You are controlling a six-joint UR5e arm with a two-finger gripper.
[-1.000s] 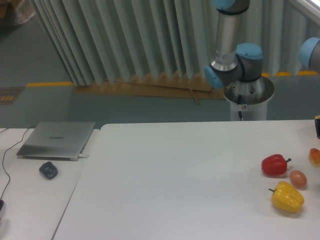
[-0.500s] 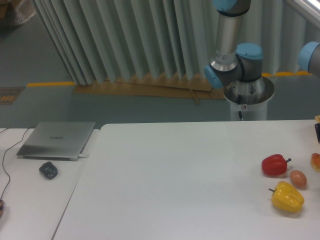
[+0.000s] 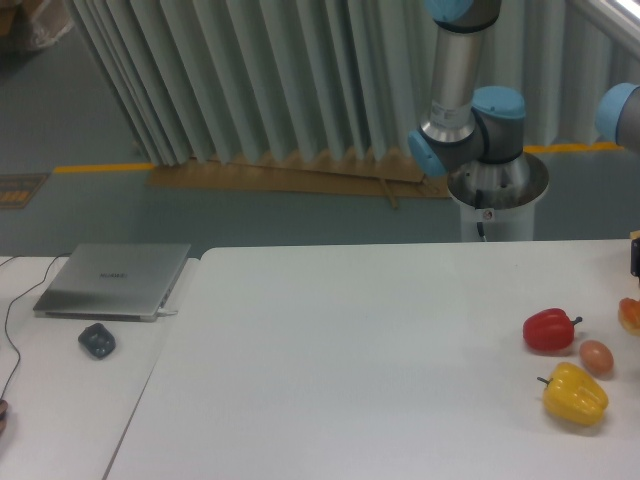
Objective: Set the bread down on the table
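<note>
The bread (image 3: 630,314) shows only as a small orange-tan sliver at the right edge of the table (image 3: 350,360), cut by the border of the view, so whether it rests on the white top or hangs just above it cannot be told. A dark part just above it, also at the border, is probably the gripper (image 3: 636,258), but the jaws are out of sight and their opening, or whether they hold the bread, cannot be told. Judged by its lumpy crust, the piece should be light, a little soft and crumbly, not slippery; a gentle pinch across its middle would suit it best. Just beside it toward the table's middle lies the red pepper (image 3: 548,330), with the brown egg (image 3: 596,356) touching or nearly touching it, and the yellow pepper (image 3: 575,394) nearer the front edge.
</note>
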